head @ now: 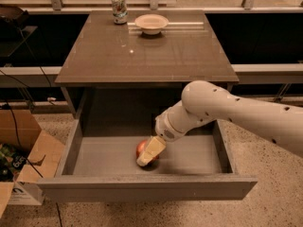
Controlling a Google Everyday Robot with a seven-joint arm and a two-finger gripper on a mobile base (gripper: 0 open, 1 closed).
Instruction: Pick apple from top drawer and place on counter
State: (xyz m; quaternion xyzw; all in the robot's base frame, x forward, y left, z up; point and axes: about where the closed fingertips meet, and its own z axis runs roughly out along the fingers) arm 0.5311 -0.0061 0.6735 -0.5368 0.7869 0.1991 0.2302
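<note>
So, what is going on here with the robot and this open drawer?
The robot's arm reaches down into the open top drawer, and its gripper is right at the red apple, which lies on the drawer floor near the front. The apple is not yet on the counter, where a can and a pale bowl stand at the far edge.
</note>
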